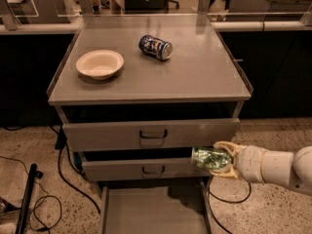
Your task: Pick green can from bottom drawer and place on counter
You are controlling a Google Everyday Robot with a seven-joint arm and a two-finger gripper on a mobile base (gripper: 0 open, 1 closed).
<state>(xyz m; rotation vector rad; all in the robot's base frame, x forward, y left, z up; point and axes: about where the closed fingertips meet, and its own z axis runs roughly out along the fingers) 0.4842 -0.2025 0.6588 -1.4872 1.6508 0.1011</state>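
Observation:
The green can (207, 158), shiny with a green and silver mottled skin, lies sideways in my gripper (220, 159). The gripper is shut on it, one cream finger above and one below. It hangs in front of the right end of the middle drawer, above the right wall of the open bottom drawer (151, 211). That drawer is pulled out at the bottom of the view and its floor is bare. The grey counter (195, 72) is above. My white arm (278, 168) comes in from the right.
On the counter stand a white bowl (99, 63) at the left and a blue, white and red can (155, 47) lying on its side at the back middle. Two grey drawers with dark handles (153, 134) are slightly open. Cables and a dark pole (28, 199) lie on the floor at left.

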